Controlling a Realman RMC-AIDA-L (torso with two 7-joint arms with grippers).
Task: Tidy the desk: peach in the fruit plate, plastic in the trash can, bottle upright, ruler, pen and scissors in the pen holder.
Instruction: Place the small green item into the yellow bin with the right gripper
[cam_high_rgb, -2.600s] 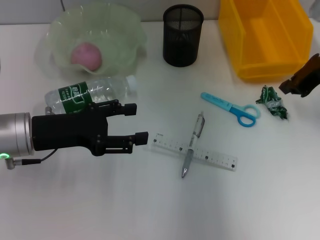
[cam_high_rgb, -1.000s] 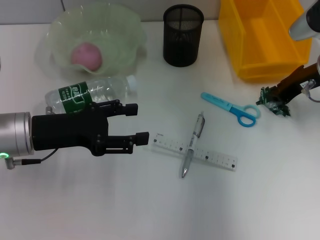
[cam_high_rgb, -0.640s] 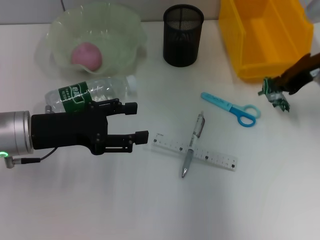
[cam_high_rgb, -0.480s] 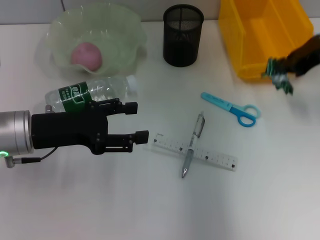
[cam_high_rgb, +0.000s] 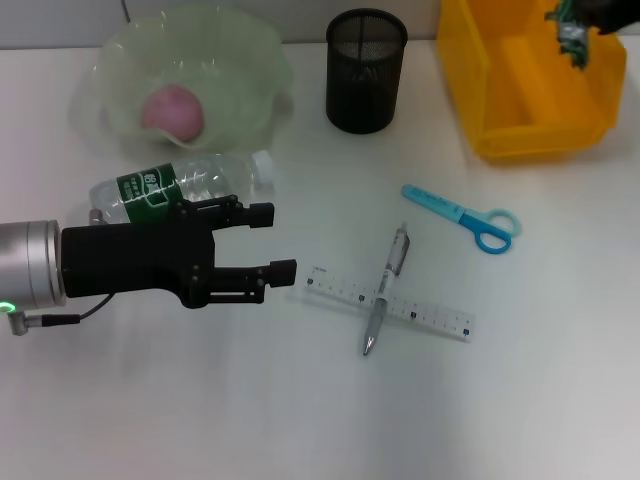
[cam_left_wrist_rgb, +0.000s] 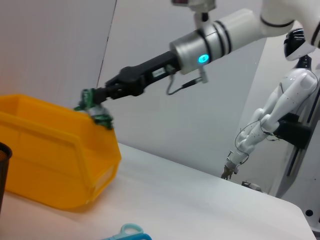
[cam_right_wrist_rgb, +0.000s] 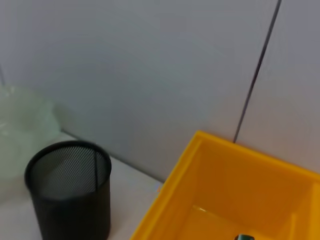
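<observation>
My right gripper (cam_high_rgb: 585, 12) is shut on the green plastic wrapper (cam_high_rgb: 568, 28) and holds it above the yellow bin (cam_high_rgb: 500, 90). The left wrist view shows the same wrapper (cam_left_wrist_rgb: 95, 110) hanging over the bin's rim (cam_left_wrist_rgb: 50, 165). My left gripper (cam_high_rgb: 275, 242) is open and empty, just in front of the clear bottle (cam_high_rgb: 180, 185), which lies on its side. The pink peach (cam_high_rgb: 172, 110) sits in the pale green fruit plate (cam_high_rgb: 250, 60). The blue scissors (cam_high_rgb: 460, 217), the pen (cam_high_rgb: 385, 290) and the clear ruler (cam_high_rgb: 440, 320) lie on the desk; the pen lies across the ruler.
The black mesh pen holder (cam_high_rgb: 366, 70) stands at the back centre, between the plate and the bin. The right wrist view shows the pen holder (cam_right_wrist_rgb: 70, 195) and the bin's inside (cam_right_wrist_rgb: 225, 190).
My right gripper closed on the wrapper on the desk, lifted it and carried it back over the yellow bin. The left arm has not moved.
</observation>
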